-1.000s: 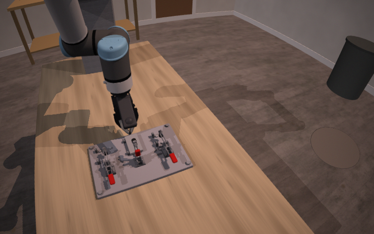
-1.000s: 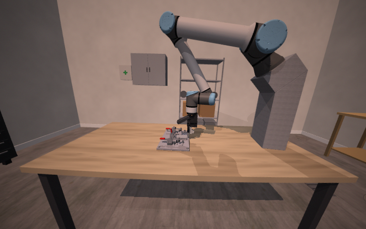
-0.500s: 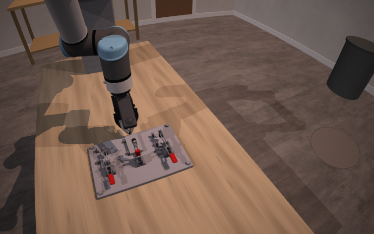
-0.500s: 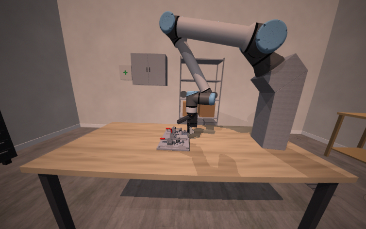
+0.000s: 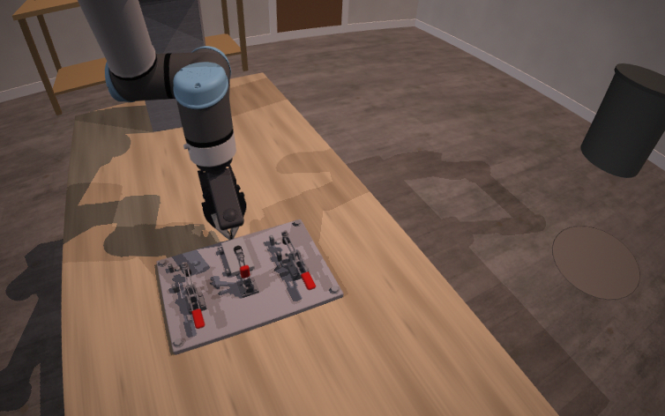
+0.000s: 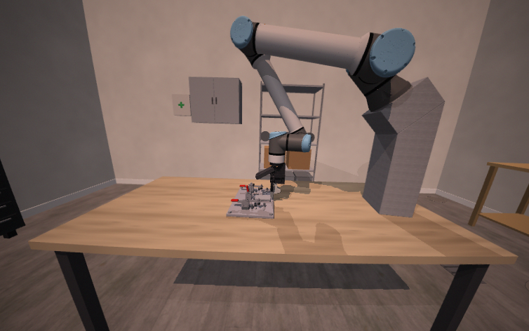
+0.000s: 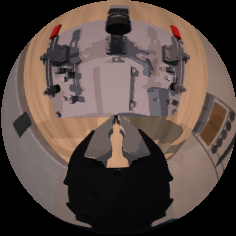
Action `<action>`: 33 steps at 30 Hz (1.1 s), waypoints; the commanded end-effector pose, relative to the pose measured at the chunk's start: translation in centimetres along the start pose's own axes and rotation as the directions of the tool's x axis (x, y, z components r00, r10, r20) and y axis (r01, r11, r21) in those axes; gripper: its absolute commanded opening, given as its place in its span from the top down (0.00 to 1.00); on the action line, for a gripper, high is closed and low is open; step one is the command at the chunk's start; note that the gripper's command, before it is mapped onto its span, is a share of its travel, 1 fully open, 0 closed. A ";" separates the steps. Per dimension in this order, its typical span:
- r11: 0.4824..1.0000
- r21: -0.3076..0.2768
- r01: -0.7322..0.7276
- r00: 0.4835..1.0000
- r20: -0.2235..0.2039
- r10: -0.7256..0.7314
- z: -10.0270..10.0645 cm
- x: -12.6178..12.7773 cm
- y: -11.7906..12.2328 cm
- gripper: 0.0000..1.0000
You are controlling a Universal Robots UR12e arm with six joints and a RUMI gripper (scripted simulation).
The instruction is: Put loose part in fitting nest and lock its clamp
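Observation:
The grey fixture plate (image 5: 259,314) (image 6: 250,214) (image 7: 92,102) lies on the wooden table and carries three toggle clamps. The left clamp's red handle (image 5: 198,317) and the right clamp's red handle (image 5: 307,280) lie low towards the near edge. The middle clamp's red handle (image 5: 244,271) stands up. My gripper (image 5: 230,236) (image 6: 273,191) (image 7: 116,115) is shut and empty, with its tips just over the plate's far edge, behind the middle nest. A pale flat piece (image 7: 112,82) shows in the middle nest; I cannot tell it apart from the plate for sure.
The table (image 5: 392,343) (image 6: 156,218) extends around the plate on all sides. The robot's grey pedestal (image 6: 402,156) stands at the table's far end. A dark bin (image 5: 623,122) stands on the floor off to the right.

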State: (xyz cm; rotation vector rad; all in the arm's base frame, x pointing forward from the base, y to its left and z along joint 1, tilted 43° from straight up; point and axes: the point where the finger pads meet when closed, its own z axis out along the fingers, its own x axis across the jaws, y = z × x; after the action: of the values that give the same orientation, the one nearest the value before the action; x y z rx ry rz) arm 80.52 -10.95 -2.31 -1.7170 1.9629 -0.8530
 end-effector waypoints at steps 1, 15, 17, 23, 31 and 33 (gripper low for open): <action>1.000 0.004 0.001 1.000 0.000 -0.001 -0.1 -0.1 -0.4 1.00; 1.000 0.003 0.001 1.000 0.000 -0.001 -0.1 -0.1 -0.4 1.00; 1.000 0.003 0.001 1.000 0.000 -0.001 -0.1 -0.1 -0.4 1.00; 1.000 0.004 0.001 1.000 0.000 -0.001 -0.1 -0.1 -0.6 1.00; 1.000 0.004 0.001 1.000 0.000 -0.001 -0.1 -0.1 -0.5 1.00; 1.000 0.003 0.001 1.000 0.000 -0.001 -0.1 -0.1 -0.5 1.00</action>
State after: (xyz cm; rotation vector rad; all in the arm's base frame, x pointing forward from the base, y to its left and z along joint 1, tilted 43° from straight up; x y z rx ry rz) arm 80.71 -10.97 -2.14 -1.7169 1.9627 -0.8532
